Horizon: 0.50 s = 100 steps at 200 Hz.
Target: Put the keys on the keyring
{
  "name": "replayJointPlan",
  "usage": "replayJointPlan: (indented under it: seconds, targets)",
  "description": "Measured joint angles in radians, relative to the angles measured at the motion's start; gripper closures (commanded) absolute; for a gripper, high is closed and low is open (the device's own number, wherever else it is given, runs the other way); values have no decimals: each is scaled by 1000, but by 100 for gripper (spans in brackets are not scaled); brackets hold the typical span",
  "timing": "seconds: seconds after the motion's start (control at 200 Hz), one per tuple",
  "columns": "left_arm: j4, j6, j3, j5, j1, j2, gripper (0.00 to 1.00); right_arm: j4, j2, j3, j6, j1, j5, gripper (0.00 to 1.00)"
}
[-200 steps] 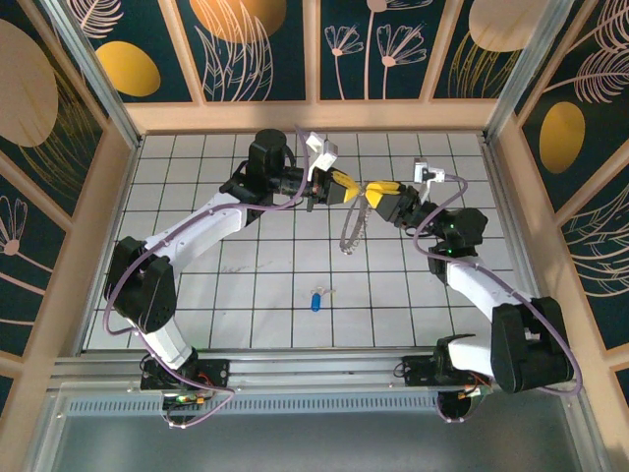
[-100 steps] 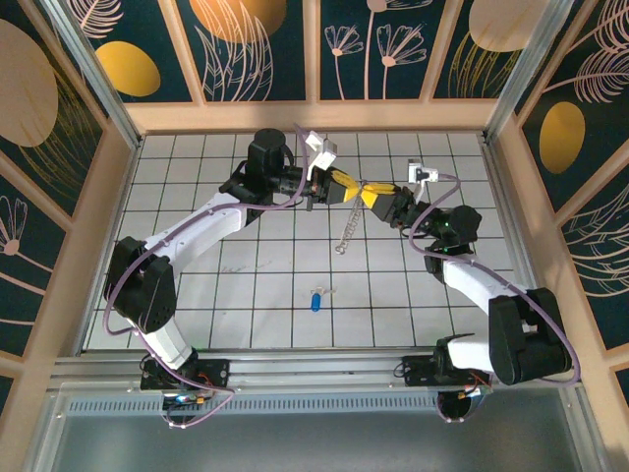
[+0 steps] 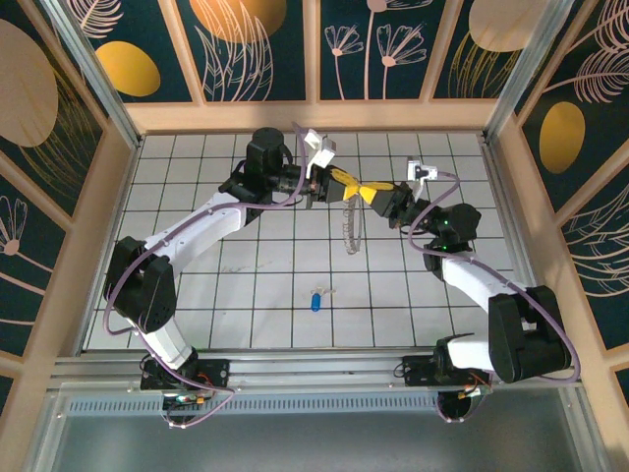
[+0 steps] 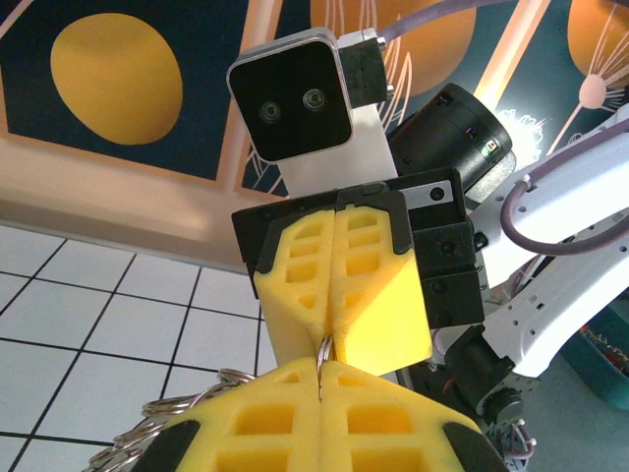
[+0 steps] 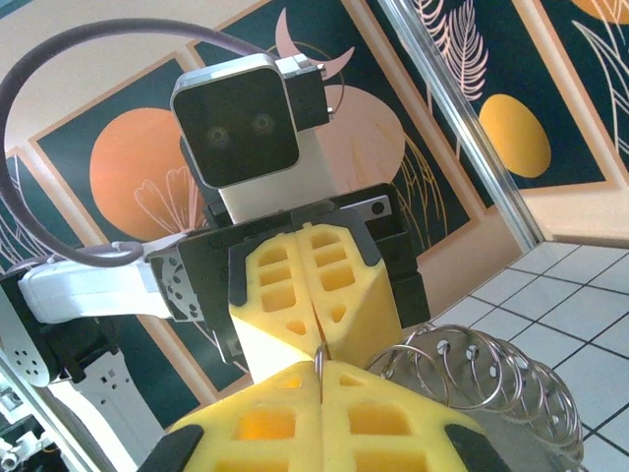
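At upper centre, left gripper [image 3: 349, 186] and right gripper [image 3: 376, 193] meet, waffled yellow foam pads [image 3: 339, 183] both pinching the thin, ring-fringed wire keyring [image 3: 349, 232] hanging below; the blue-headed key [image 3: 315, 300] lies lower-centre on white tiles [image 3: 246, 295].

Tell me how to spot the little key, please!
Look at the white tiled table, near the middle of its front rows. The key lies flat there. Its bright blue head sets it apart from the silvery keyring dangling farther back.
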Motion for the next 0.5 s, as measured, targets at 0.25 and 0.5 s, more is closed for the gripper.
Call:
replayJointPlan:
  seconds: [0.25,0.5]
  targets:
    - [190,-118,-105,-116,9,-19,57,14,19,0,-1,-22,12,100]
    - [391,-306,-256,-293,27,-71,52,103,54,0,35,-40,19,100]
